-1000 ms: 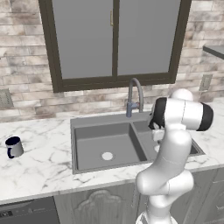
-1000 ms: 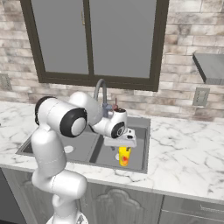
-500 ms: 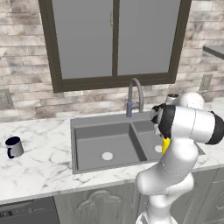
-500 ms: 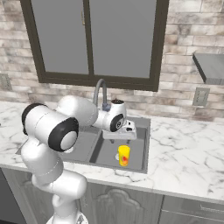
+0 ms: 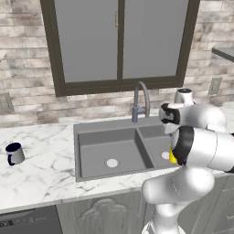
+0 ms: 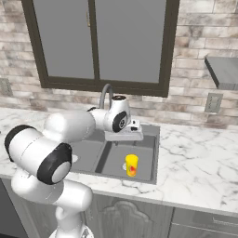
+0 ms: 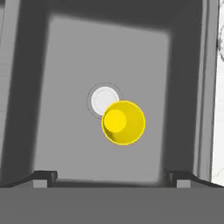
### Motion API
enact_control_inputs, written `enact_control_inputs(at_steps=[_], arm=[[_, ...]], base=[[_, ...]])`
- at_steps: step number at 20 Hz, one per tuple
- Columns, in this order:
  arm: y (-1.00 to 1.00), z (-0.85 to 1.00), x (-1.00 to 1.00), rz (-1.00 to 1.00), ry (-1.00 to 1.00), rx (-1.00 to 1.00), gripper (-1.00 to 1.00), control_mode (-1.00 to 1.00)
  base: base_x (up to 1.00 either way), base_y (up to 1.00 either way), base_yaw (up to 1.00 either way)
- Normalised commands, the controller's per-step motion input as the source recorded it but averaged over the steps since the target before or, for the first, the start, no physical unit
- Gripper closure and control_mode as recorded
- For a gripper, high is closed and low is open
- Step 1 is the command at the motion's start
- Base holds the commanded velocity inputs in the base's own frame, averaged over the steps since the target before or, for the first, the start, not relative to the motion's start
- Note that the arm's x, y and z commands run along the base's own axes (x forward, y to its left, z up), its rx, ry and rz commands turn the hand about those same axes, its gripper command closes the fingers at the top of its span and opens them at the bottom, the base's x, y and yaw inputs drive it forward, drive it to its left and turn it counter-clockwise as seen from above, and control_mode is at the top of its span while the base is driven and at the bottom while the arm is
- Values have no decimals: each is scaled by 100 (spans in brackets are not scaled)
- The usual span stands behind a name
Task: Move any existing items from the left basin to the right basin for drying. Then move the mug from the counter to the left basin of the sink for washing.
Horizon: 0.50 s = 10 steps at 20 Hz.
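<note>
I have the gripper (image 7: 112, 177) hanging above the right basin (image 7: 65, 144), looking straight down into it. In the hand view the two finger tips (image 7: 43, 177) sit far apart at the bottom edge with nothing between them, so I log the jaws as spread wide and empty.

The yellow cup (image 7: 123, 122) stands upright on the floor of the right basin, mouth up, and from above it overlaps the rim of the round pale drain (image 7: 103, 99). The right base view shows the same cup (image 6: 132, 165) standing towards the front of the right basin (image 6: 146, 153), with its red-orange mark facing the camera. In the left base view I catch just a sliver of yellow (image 5: 172, 156) past the arm's elbow, which covers most of that compartment.

The left basin (image 5: 98, 151) holds nothing but its own drain (image 5: 112, 162). The central divider (image 5: 142, 146) runs between the two compartments, and the curved steel faucet (image 5: 139, 100) rises behind it at the back edge of the sink (image 5: 77, 151).

The mug (image 5: 14, 153), light grey with a dark rim and a dark handle, stands upright on the marble-look counter (image 5: 41, 171), well to the left of the sink and apart from it. Behind the sink are the dark-framed window (image 5: 119, 43) and a brick wall (image 5: 23, 68)
</note>
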Motion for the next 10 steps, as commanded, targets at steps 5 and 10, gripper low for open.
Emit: enact_control_inputs(at_steps=[5, 10], arm=[[38, 46, -28, -6, 0, -5, -100, -100], [42, 42, -28, -7, 0, -5, -100, -100]], base=[[0, 0, 0], [0, 0, 0]])
